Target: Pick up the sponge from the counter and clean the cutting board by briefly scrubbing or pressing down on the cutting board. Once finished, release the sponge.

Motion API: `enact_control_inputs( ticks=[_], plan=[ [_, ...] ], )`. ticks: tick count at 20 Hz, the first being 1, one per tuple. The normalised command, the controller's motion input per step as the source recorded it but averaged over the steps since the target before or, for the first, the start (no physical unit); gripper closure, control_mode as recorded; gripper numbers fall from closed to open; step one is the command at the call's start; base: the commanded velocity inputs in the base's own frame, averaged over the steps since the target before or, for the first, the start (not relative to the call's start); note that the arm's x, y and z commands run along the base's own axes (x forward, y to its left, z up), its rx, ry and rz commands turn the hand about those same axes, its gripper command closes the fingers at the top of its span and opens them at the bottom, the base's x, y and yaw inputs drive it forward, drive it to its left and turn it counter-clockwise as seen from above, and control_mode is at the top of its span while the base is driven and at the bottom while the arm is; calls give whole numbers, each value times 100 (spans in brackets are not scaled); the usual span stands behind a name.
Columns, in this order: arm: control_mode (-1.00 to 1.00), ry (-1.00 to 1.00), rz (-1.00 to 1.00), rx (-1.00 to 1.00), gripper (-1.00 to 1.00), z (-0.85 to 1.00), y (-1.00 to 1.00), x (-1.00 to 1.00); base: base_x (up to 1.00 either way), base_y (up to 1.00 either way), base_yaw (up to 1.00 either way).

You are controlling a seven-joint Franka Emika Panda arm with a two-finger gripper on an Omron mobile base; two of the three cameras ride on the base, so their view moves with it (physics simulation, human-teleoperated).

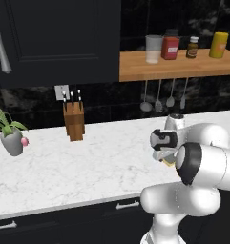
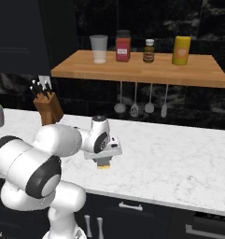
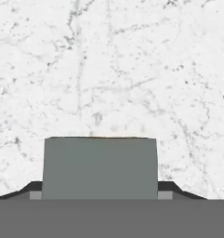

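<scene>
Sponge (image 3: 100,168) sits snug between the gripper's (image 2: 103,162) fingers, parted just its width, low over or on the counter (image 2: 146,161)! Grip firm, lift straight, keep it level; clear the marble before swinging toward any board.

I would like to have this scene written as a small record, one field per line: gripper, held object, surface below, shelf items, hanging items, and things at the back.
gripper: shut on the sponge, fingertips at its two sides
held object: sponge, grey-green side toward the hand
surface below: counter, white with grey veins
shelf items: clear cup, red jar, small brown bottle, yellow container
hanging items: four utensils
things at the back: knife block
</scene>
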Motion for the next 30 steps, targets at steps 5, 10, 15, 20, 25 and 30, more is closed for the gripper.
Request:
enact_control_inputs(
  ticks=[5,10,15,20,25,30],
  plan=[
    [-100,14,0,13,100,100,7,0,0,0,0],
    [-100,20,-6,18,100,98,8,-17,0,0,0],
    [-100,17,-29,10,100,79,23,-28,0,0,0],
    [-100,1,-42,0,100,59,23,-36,0,0,0],
    [-100,0,-37,0,100,13,7,-43,0,0,0],
    [-100,0,-32,-1,100,0,11,-37,0,0,0]
  ],
)
